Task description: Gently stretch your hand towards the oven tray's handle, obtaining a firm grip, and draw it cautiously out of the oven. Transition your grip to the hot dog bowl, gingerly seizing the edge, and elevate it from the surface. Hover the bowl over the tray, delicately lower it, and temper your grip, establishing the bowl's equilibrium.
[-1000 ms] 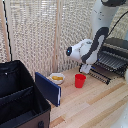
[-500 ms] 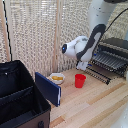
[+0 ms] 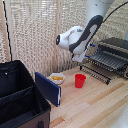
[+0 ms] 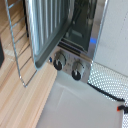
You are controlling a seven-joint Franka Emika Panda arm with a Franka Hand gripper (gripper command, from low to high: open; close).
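On the wooden table (image 3: 95,102), exterior view's right: the oven (image 3: 114,51), dark and boxy, door open.
Oven tray (image 3: 106,61): wire rack drawn forward out of the oven mouth, resting over the lowered door; in the wrist view its thin bars (image 4: 20,47) reach out over the wood.
Tray handle (image 3: 96,73): front bar, free, nothing gripping it.
Hot dog bowl (image 3: 57,78): white, yellow food inside, on the table toward the exterior view's left, just beside the red cup (image 3: 79,80) and next to the blue board (image 3: 48,88).
Gripper: lifted above the tray's near end, hidden behind the wrist; jaw state cannot be told, and the wrist view shows no fingers.
Done, by judgement: tray pulled out.
Left: reach the bowl, seize its rim, lift, carry over the tray, lower, release.
Other: black fabric case (image 3: 17,100), near corner.
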